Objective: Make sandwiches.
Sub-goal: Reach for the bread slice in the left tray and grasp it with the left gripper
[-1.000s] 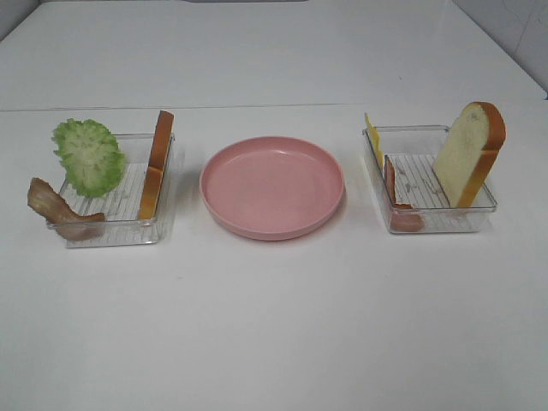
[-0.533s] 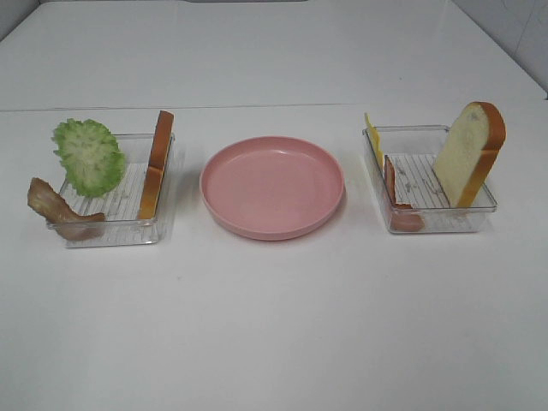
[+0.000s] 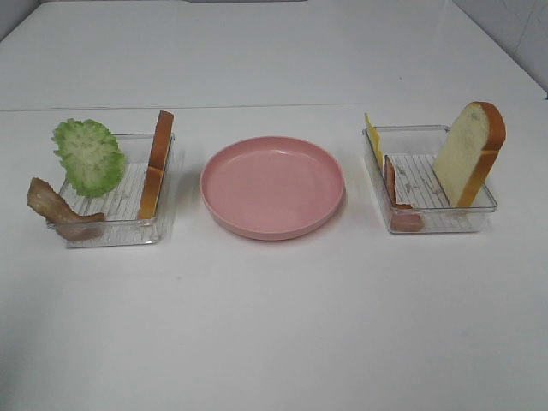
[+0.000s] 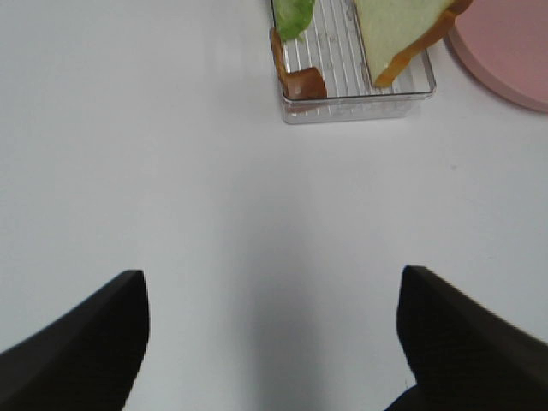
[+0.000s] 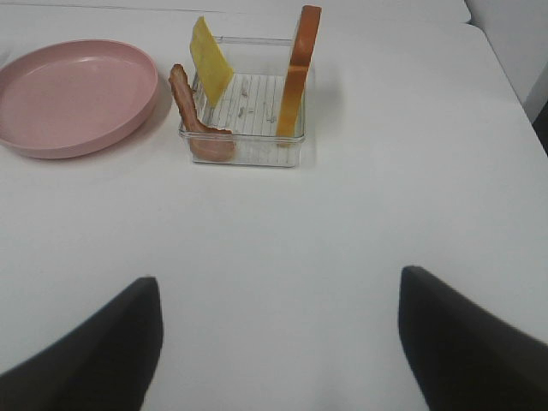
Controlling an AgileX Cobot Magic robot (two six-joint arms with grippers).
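Observation:
The sandwich parts stand apart in two clear trays. The left tray holds green lettuce, a bacon strip and a bread slice on edge. The right tray holds a bread slice, yellow cheese and bacon. My left gripper is open and empty, well short of the left tray. My right gripper is open and empty, well short of the right tray. Neither arm shows in the high view.
A round pink plate with nothing on it sits between the trays on the white table. It also shows at the edge of the left wrist view and in the right wrist view.

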